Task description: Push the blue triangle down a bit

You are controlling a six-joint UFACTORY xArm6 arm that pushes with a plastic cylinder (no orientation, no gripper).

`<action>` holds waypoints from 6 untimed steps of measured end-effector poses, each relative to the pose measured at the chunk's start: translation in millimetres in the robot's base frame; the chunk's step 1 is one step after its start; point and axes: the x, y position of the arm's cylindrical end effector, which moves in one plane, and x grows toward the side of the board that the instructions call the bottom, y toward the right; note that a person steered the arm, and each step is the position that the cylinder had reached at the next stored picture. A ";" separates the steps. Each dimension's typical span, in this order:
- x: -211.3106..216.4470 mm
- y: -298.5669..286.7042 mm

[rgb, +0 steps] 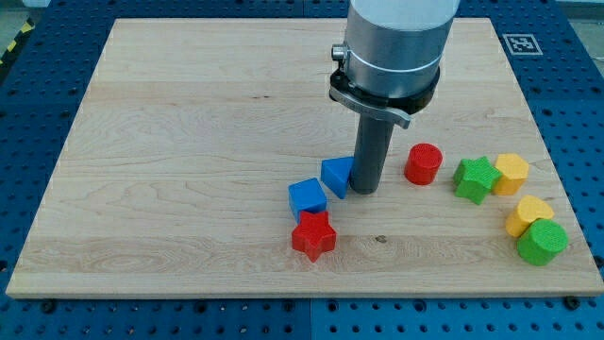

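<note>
The blue triangle (337, 174) lies near the middle of the wooden board (189, 142). My tip (366, 189) rests on the board right against the triangle's right side. A blue cube (307, 197) sits just below and left of the triangle, close to it. A red star (313, 235) lies directly below the blue cube.
A red cylinder (424, 162) stands right of my tip. Further right are a green star (474, 178), a yellow hexagon block (511, 173), a yellow block (528, 215) and a green cylinder (542, 242) near the board's right edge.
</note>
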 end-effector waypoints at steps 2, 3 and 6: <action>-62.4 -15.5; -55.7 -45.1; -9.2 -40.1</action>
